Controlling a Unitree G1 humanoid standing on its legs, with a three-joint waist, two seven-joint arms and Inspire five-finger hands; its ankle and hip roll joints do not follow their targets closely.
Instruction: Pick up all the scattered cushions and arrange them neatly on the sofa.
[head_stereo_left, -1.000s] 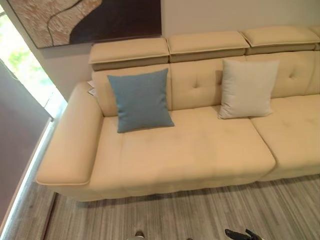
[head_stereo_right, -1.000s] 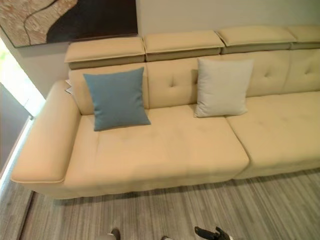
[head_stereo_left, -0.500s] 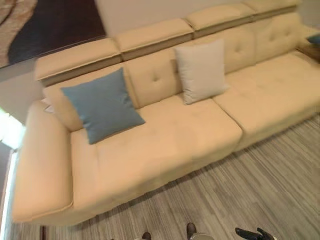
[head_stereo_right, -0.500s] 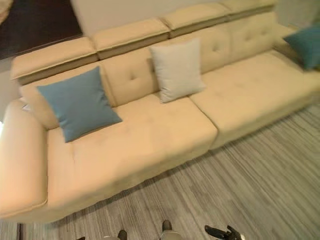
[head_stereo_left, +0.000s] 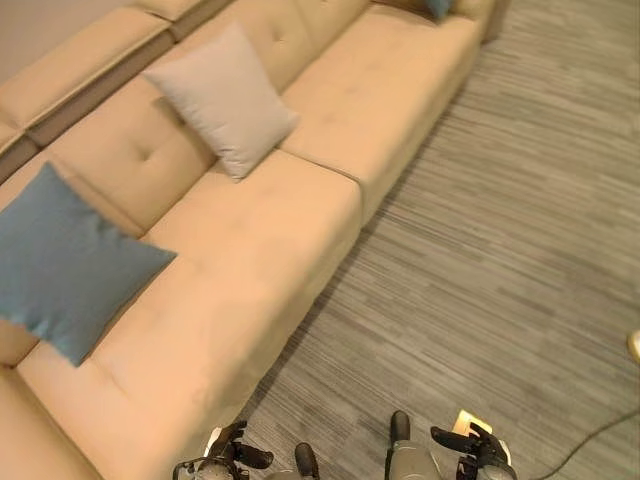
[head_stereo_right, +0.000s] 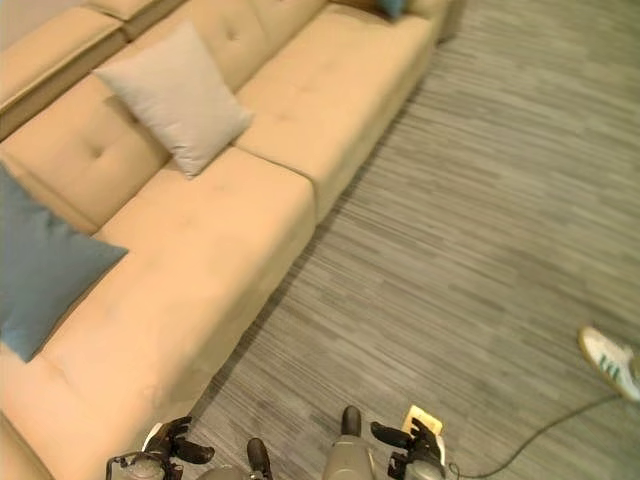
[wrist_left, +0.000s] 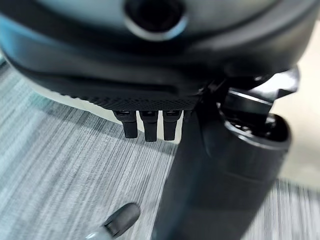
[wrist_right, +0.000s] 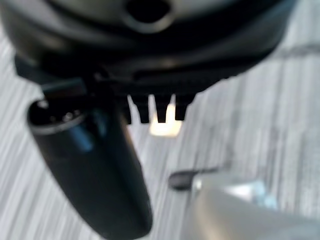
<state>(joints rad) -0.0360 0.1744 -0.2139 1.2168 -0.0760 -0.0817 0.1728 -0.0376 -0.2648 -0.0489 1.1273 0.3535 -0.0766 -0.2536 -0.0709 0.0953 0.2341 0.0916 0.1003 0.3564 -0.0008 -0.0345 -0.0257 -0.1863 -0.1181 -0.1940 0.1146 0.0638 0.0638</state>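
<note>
You have three cushions on the long tan fabric sofa (head_stereo_left: 250, 260). The square blue fabric cushion (head_stereo_left: 60, 265) leans against the backrest at the near end. The pale grey square cushion (head_stereo_left: 222, 98) leans further along. A small corner of a third, teal-blue cushion (head_stereo_left: 437, 8) sits at the sofa's far end. None lies on the grey striped carpet floor (head_stereo_left: 480, 230) that you can see here.

Expect these cushions to be light, soft and floppy. They should squash under the fingers and sag if held by one corner, and the woven cover should give good friction. I would take one by an edge near its middle, or cradle it with both hands at opposite sides.

Your left hand (head_stereo_left: 225, 455) hangs low beside the sofa front, and your right hand (head_stereo_left: 470, 450) hangs over the carpet. Both are empty with fingers loosely spread, holding nothing.

The right eye view adds a person's white shoe (head_stereo_right: 610, 360) on the carpet, well apart from the sofa. The wrist views show each hand's relaxed fingers (wrist_left: 145, 125) above the carpet, with a small yellow object lying under the right hand's.
</note>
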